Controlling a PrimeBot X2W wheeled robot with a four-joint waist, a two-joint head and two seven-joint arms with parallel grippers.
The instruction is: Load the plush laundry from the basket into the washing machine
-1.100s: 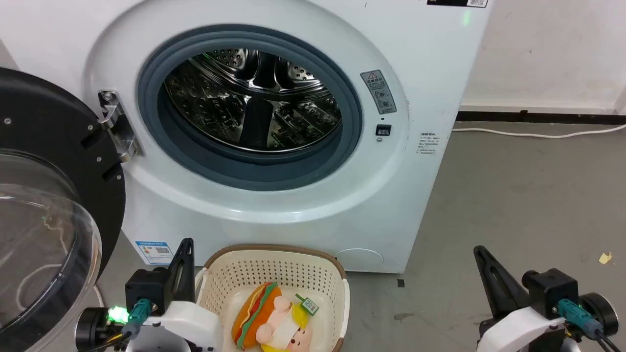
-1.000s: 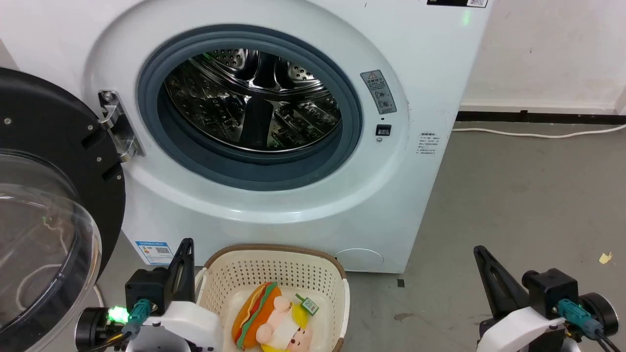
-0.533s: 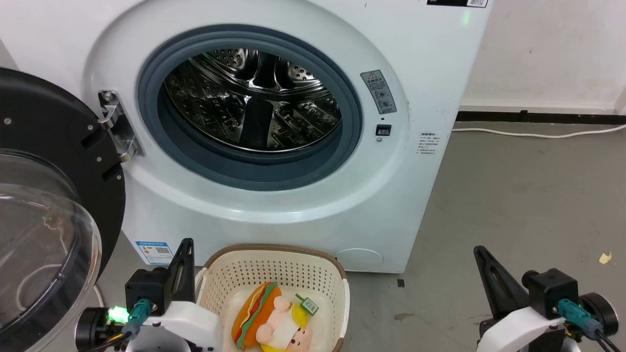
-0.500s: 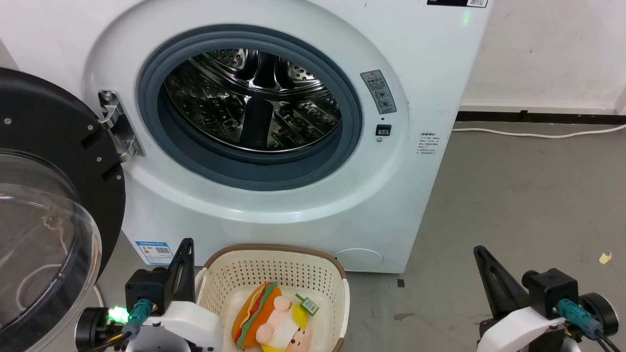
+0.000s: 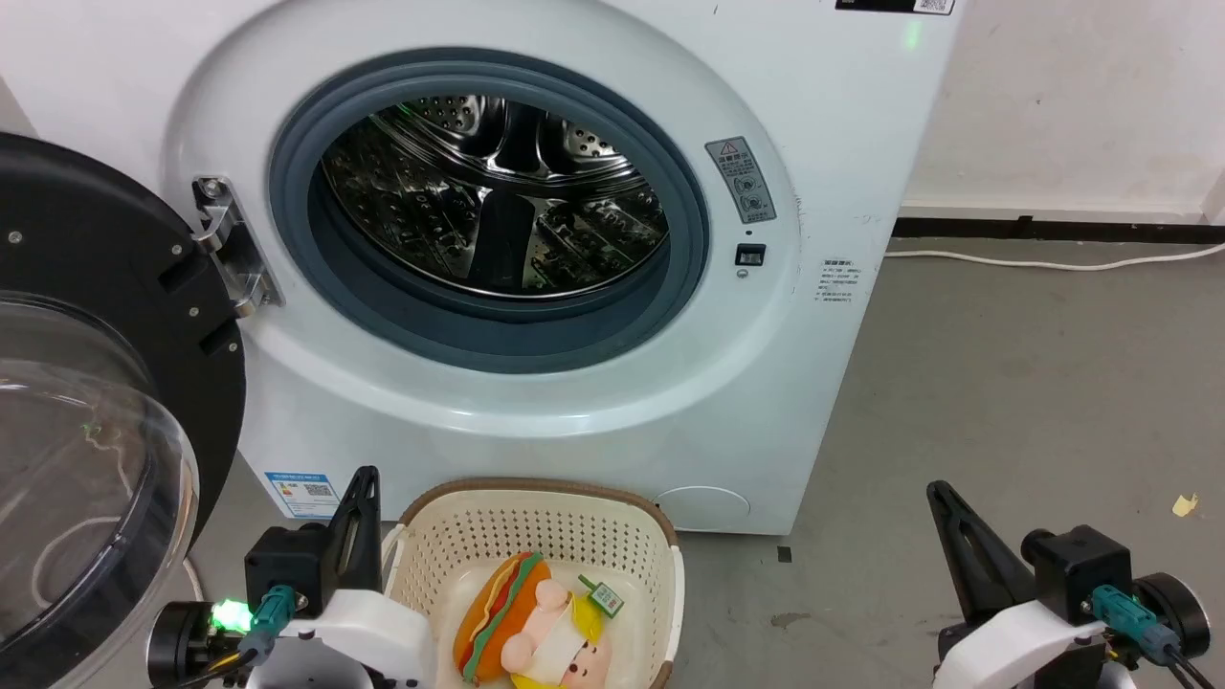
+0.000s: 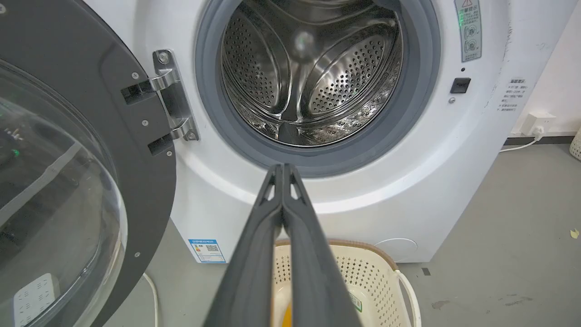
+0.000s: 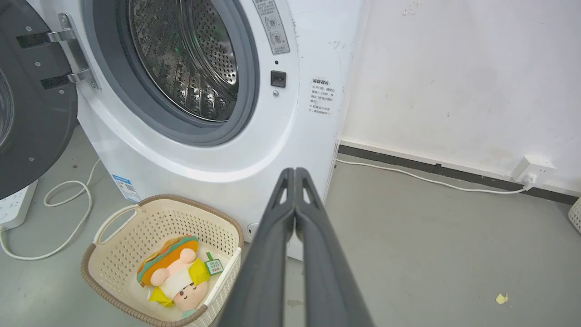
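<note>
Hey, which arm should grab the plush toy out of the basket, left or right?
Left, probably. The left gripper sits right beside the basket holding the plush toy; the right gripper is farther off, over the floor. Both are shut and must open first.

Laundry corner of bare utility room being suggested. White front-loading washing machine (image 5: 536, 421) being kept on stained grey concrete floor (image 5: 1034, 383). Scuffed white wall (image 7: 454, 68) and black skirting (image 7: 408, 162) being shown behind. White cable (image 5: 1053, 265) being run to wall socket (image 7: 533, 169); power strip (image 7: 11, 206) being left on floor.
</note>
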